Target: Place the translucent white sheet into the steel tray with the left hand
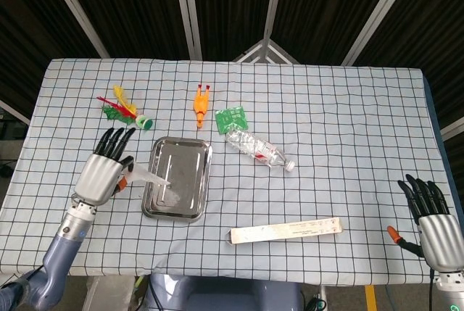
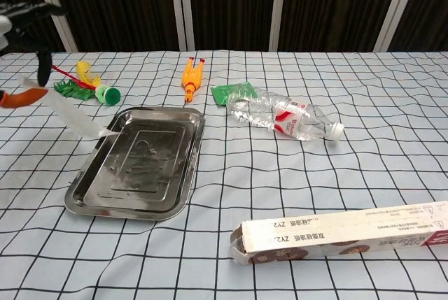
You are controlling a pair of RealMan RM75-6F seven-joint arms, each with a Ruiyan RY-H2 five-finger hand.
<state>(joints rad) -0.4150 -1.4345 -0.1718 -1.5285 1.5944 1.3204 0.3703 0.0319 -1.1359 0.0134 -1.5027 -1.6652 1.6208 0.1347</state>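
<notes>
Left hand lifts sheet beside tray

Your black-fingered left hand [image 1: 106, 168] pinches the translucent white sheet [image 1: 148, 175] at one edge, its free end drooping over the rectangular steel tray's [image 1: 201, 180] left rim; it looks light, limp and slippery, so hold the edge firmly.

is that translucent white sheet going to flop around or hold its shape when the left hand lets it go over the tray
Probably floppy: the translucent white sheet droops from the left hand toward the steel tray. It looks thin and see-through, so likely very light and may drift or land crumpled rather than flat.
</notes>
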